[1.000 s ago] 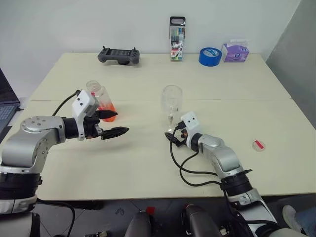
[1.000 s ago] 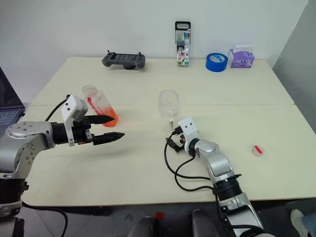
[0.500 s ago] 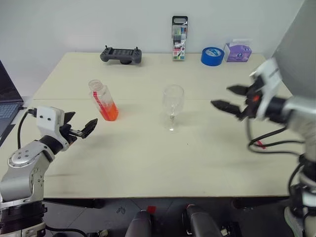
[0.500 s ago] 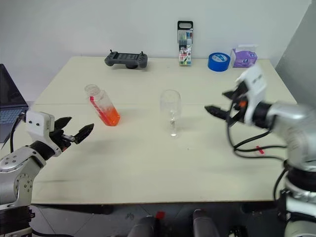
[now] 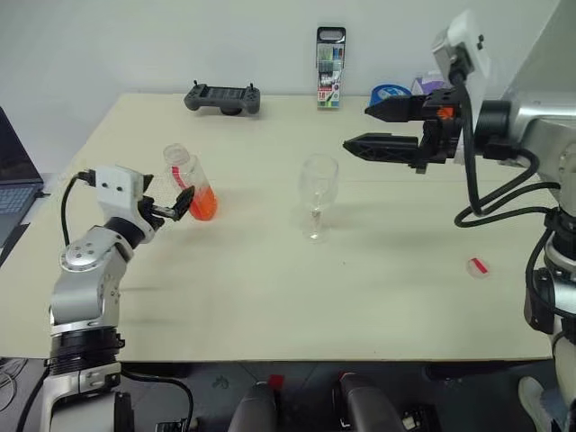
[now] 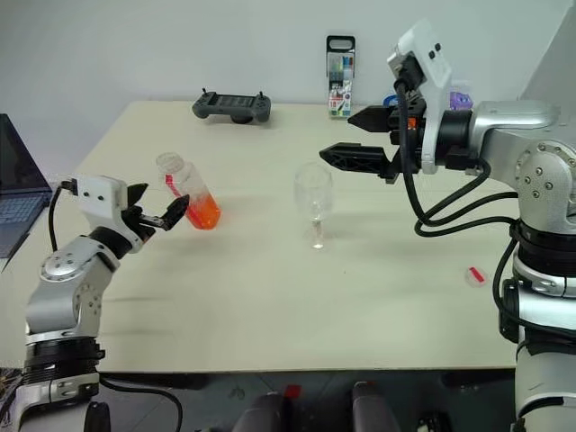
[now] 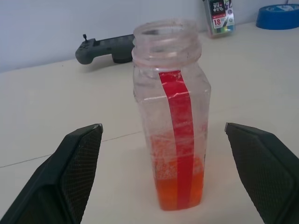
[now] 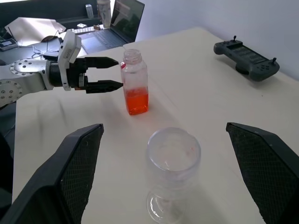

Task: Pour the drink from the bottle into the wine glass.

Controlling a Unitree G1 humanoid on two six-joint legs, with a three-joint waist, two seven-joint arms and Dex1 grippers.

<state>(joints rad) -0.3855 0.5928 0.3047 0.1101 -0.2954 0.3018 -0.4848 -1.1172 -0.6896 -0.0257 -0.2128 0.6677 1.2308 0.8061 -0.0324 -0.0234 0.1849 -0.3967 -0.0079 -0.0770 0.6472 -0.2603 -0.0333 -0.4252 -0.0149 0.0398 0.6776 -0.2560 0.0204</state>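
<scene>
You are working in a lab or office: plain white wall [image 5: 135,36], pale beige table [image 5: 270,297], open dark laptop [image 5: 13,180].

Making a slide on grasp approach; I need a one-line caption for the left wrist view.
Open left gripper lined up on the uncapped bottle, a little orange-red drink at its bottom.
</scene>
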